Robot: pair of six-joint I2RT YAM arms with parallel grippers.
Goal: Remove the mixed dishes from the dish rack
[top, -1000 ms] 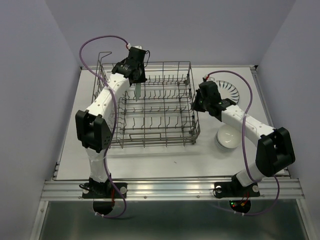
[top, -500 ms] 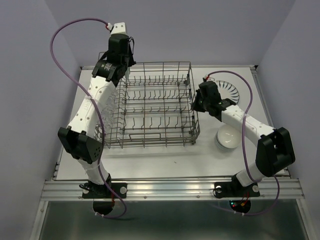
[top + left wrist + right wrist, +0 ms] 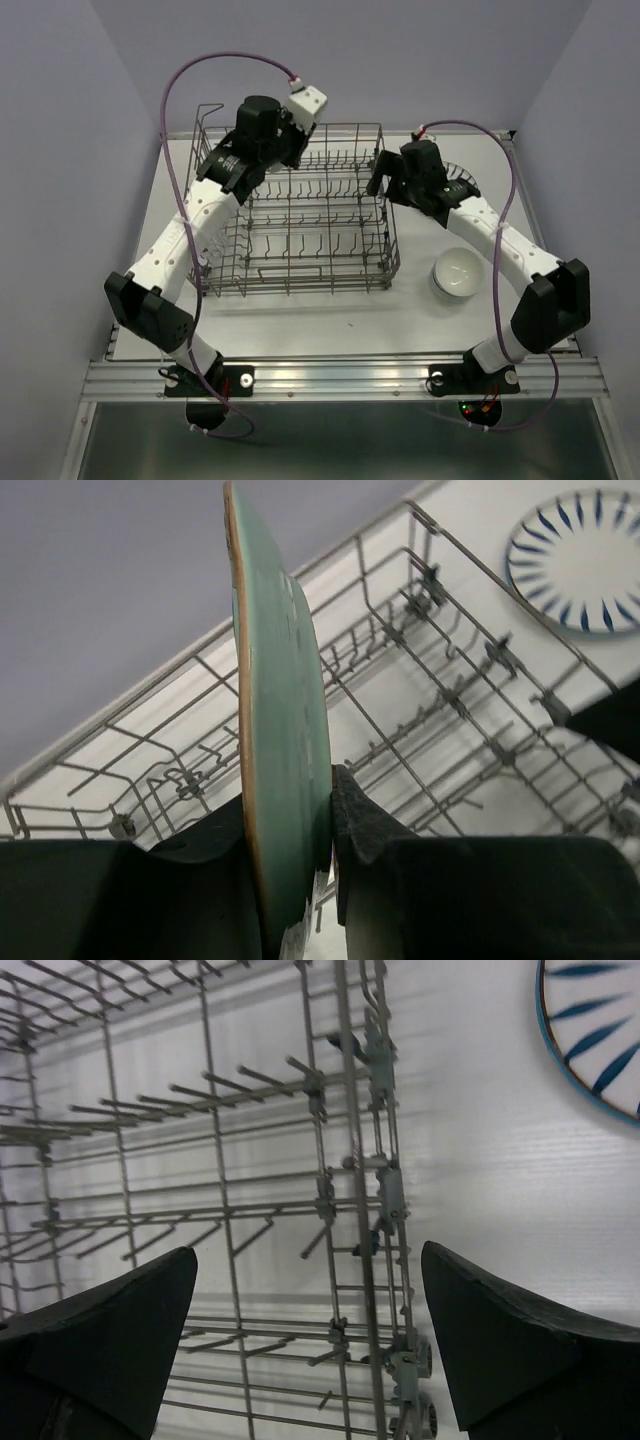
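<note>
My left gripper is shut on the rim of a pale green plate, held edge-on and upright above the dish rack. In the top view the left gripper hangs over the back left part of the grey wire dish rack, where I cannot make out the plate. Clear glasses stand along the left side of the rack. My right gripper stands wide open with nothing between its fingers. It hovers over the rack's right side wall, near its back right corner in the top view.
A white plate with blue stripes lies on the table right of the rack, partly under my right arm, also visible in the left wrist view and the right wrist view. A white bowl sits nearer, front right.
The left arm lifted the green plate out of the rack and swung it up and to the right. The right gripper opened and moved back over the rack's right rim.
</note>
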